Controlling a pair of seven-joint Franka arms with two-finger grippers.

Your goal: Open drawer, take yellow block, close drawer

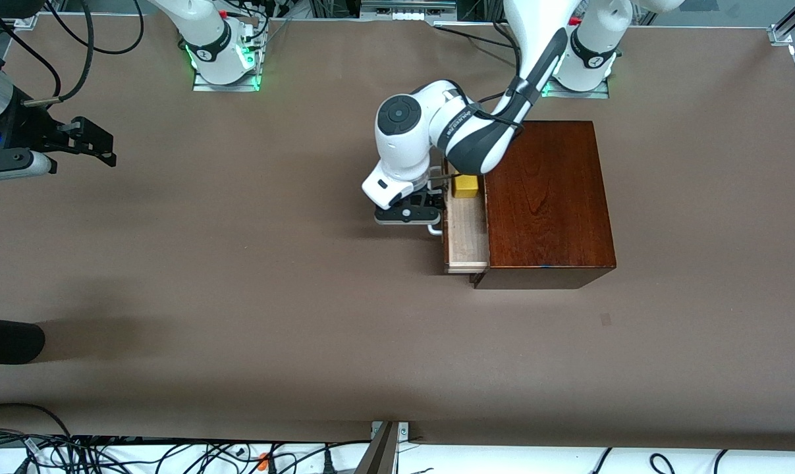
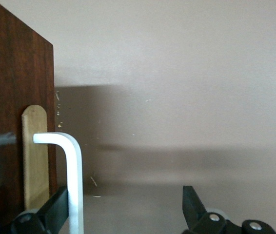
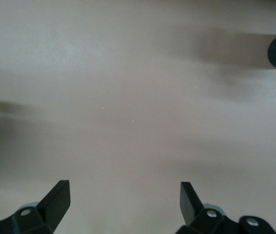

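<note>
Brown matting covered the whole table [image 1: 239,316], and we saw a loose black cylinder end [image 1: 8,340] lying at its edge toward the right arm's end, nearest the front camera. Next came the drawer [image 1: 466,230], pulled partly out of the dark reddish-brown wooden box [image 1: 548,197], its pale light-wood interior showing. Its white U-shaped bar handle [image 2: 72,165] stood off the dark front, mounted on a pale wooden strip [image 2: 34,156].

We found the left gripper [image 1: 430,214] right at that handle, its wrist turned sideways, the arm reaching down from its base and bending over the box's corner. Its fingers stood spread, one finger [image 2: 55,209] just beside the handle bar between bar and drawer front, the other well clear of it; we could not tell whether the near finger touched the bar.

Just past the left gripper, inside the drawer, sat the yellow block [image 1: 466,185], a small bright cube with plain faces, resting on the drawer floor close to the box's opening.

The right gripper [image 3: 123,200] waited with fingers spread wide over bare table, well apart from the box.
</note>
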